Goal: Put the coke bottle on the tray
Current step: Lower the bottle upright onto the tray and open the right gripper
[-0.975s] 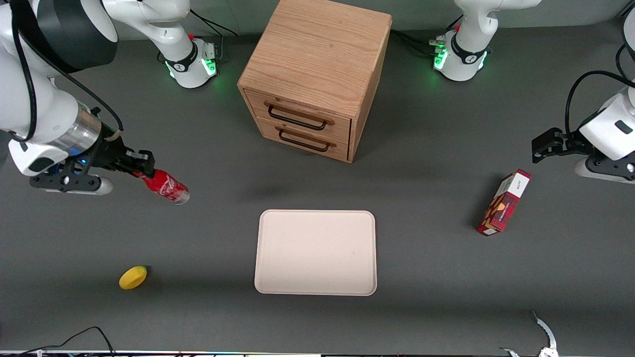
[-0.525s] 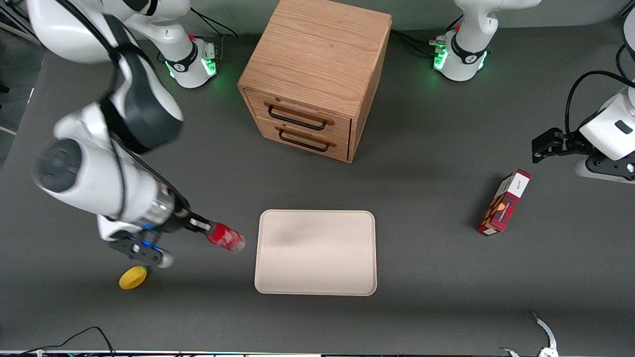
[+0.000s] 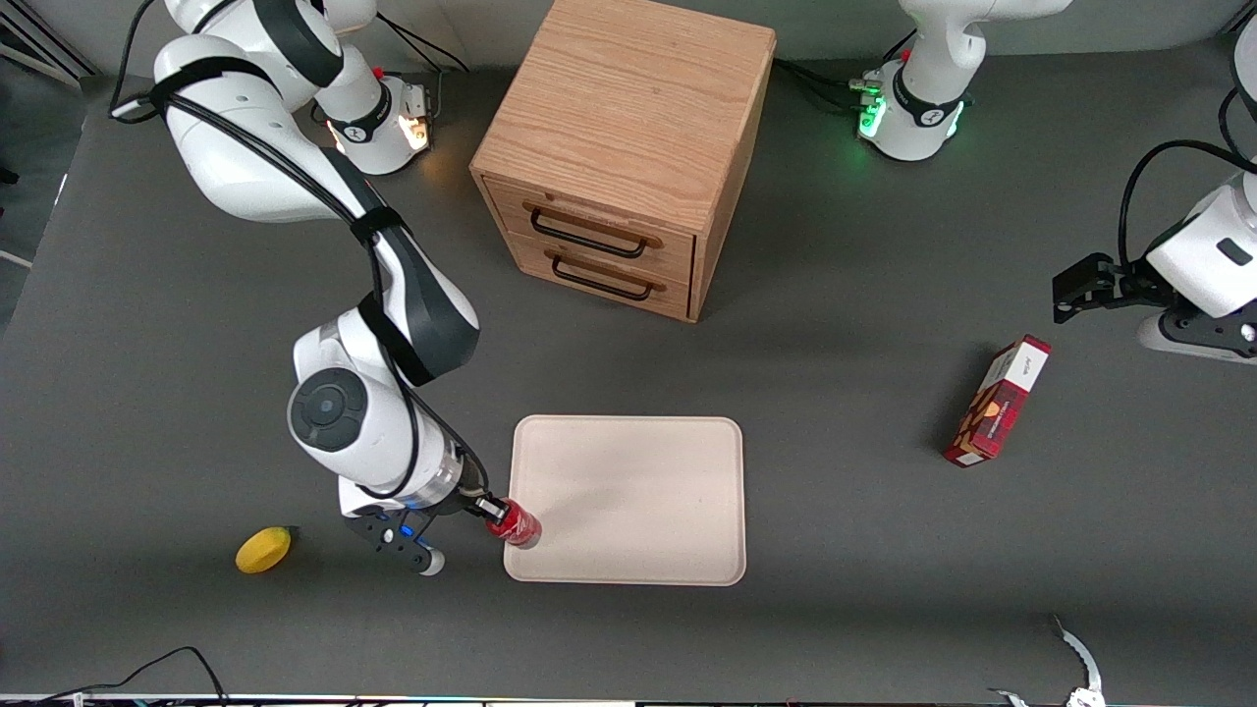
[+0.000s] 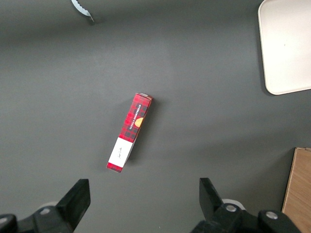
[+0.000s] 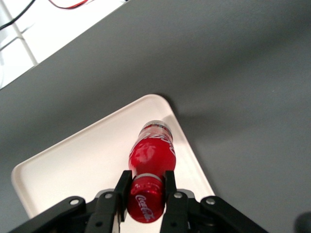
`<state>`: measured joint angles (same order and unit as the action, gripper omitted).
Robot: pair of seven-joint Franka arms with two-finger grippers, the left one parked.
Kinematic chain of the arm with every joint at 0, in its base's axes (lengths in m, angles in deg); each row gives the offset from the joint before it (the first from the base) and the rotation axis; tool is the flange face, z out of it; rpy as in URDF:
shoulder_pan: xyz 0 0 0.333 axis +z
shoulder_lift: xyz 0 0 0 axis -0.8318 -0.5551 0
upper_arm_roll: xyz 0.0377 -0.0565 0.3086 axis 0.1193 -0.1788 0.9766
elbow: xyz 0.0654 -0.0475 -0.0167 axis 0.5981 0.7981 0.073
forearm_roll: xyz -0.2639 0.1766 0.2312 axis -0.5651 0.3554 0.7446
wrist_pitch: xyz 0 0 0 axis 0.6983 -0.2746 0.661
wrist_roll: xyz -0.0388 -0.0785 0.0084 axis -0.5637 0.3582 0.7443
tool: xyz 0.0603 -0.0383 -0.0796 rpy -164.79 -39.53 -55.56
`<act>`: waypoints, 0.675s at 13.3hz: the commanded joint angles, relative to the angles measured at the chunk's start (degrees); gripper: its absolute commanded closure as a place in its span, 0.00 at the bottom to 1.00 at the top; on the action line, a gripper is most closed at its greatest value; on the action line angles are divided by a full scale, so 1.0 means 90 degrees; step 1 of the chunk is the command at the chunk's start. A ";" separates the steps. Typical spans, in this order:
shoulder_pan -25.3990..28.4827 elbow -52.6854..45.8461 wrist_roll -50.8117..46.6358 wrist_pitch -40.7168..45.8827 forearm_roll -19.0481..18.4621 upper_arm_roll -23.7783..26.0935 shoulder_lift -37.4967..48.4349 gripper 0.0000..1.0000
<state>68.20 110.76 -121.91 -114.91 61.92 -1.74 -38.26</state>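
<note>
My right gripper [image 3: 488, 510] is shut on the red cap of the coke bottle [image 3: 515, 523], a small red bottle with white script. It holds the bottle over the corner of the pale cream tray [image 3: 628, 462] nearest the front camera, at the working arm's end. In the right wrist view the fingers [image 5: 123, 190] clamp the cap, the bottle [image 5: 151, 150] points down over the tray [image 5: 87, 165] near its rounded corner. I cannot tell whether the bottle's base touches the tray.
A wooden two-drawer cabinet [image 3: 628, 147] stands farther from the front camera than the tray. A yellow lemon [image 3: 263, 549] lies toward the working arm's end. A red-and-white carton box [image 3: 996, 401] lies toward the parked arm's end, also in the left wrist view [image 4: 129, 132].
My gripper has carried the coke bottle from out at the working arm's end toward the front camera and sideways to the tray's near corner, lowering it.
</note>
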 commanded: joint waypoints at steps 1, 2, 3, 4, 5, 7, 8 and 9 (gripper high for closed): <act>0.0179 -0.0328 -0.0536 -0.0083 -0.0508 0.0038 -0.0267 1.00; 0.0179 -0.0309 -0.0537 -0.0083 -0.0508 0.0038 -0.0268 1.00; 0.0189 -0.0308 -0.0546 -0.0093 -0.0508 0.0048 -0.0268 1.00; 0.0218 -0.0308 -0.0546 -0.0093 -0.0508 0.0048 -0.0268 1.00; 0.0238 -0.0308 -0.0566 -0.0093 -0.0499 0.0057 -0.0277 1.00; 0.0218 -0.0308 -0.0760 -0.0083 -0.0489 0.0174 -0.0278 1.00; 0.0209 -0.0279 -0.0771 -0.0064 -0.0479 0.0184 -0.0268 1.00; 0.0209 -0.0250 -0.0771 -0.0015 -0.0479 0.0194 -0.0258 1.00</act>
<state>69.60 110.47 -126.58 -115.79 59.29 -0.62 -39.79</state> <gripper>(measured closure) 0.687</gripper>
